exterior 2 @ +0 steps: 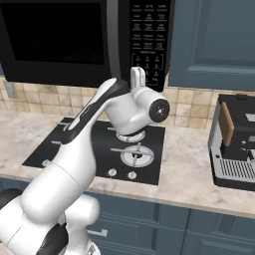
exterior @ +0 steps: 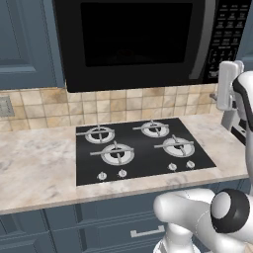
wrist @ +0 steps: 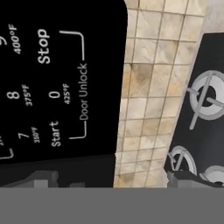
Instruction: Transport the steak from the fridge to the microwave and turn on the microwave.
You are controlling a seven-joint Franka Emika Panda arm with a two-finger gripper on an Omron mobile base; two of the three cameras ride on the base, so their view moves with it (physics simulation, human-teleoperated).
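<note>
The microwave (exterior: 133, 39) (exterior 2: 60, 40) hangs above the stovetop. Its dark glass door is shut, and the keypad (exterior: 227, 29) (exterior 2: 147, 40) sits on its right side. My gripper (exterior 2: 138, 72) (exterior: 223, 84) is raised in front of the keypad's lower rows. The hand view is tilted sideways and looks closely at the microwave (wrist: 57, 78) panel, where the labels Start (wrist: 54, 133), Stop and Door Unlock can be read. My gripper (wrist: 116, 181) is open, its fingertips (wrist: 41, 179) wide apart with nothing between them. The steak is hidden and the fridge is out of view.
A black four-burner stovetop (exterior: 143, 148) (exterior 2: 99, 144) (wrist: 205, 109) lies in the marble counter (exterior: 34, 168) under the microwave. A coffee machine (exterior 2: 234, 144) stands on the counter to the right. Tan tiles (wrist: 144, 87) back the counter, with blue-grey cabinets (exterior 2: 214, 40) beside the microwave.
</note>
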